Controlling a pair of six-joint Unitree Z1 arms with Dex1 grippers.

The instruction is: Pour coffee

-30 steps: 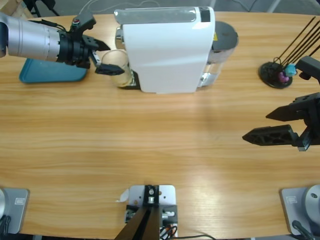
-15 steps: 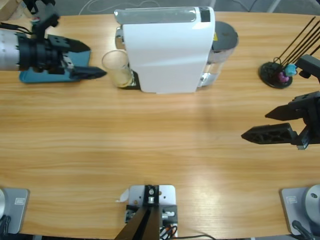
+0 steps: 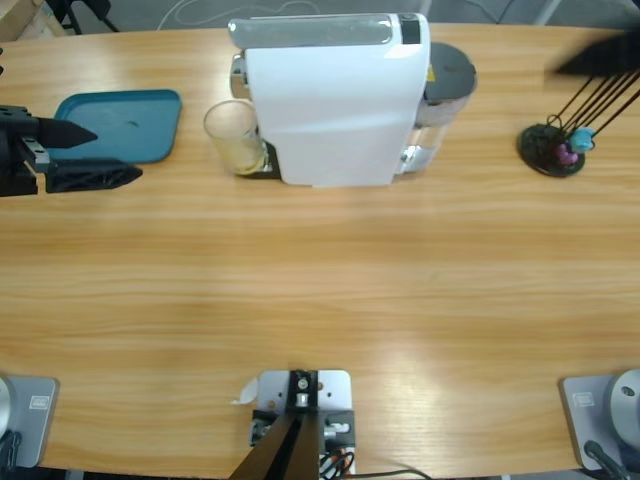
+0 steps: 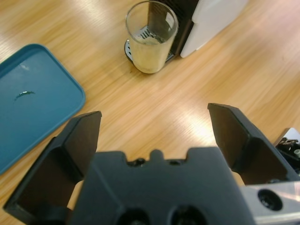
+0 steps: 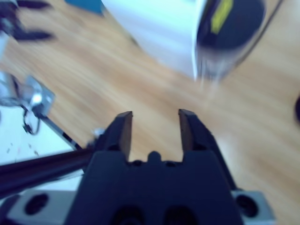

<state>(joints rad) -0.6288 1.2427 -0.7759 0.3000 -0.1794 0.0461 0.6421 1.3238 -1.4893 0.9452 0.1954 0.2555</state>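
Left gripper (image 4: pixel 152 124) jaws spread wide, empty. Glass of coffee (image 4: pixel 151 38) straight ahead of jaws, apart, under white machine (image 3: pixel 335 95) spout. Right gripper (image 5: pixel 153 126) jaws parted, empty, tumbler nowhere near. Judged step: glass set under machine and let go, left gripper drawn back. Next: keep left back, open, leave glass at machine.

The long wooden table (image 3: pixel 330 270) has pale, straight grain running along its length. The white coffee machine (image 3: pixel 330 100) stands on it near the far edge, and everything else is placed around that. A clear glass tumbler (image 3: pixel 234 137) holding shallow tan coffee (image 4: pixel 149 54) sits on the machine's dark drip base, touching its left side. Further left of the machine, beyond the glass, a teal tray (image 3: pixel 125 125) lies flat on the wood. Well to the machine's right, a small black round stand (image 3: pixel 550 148) with thin dark rods rests near the table's end.
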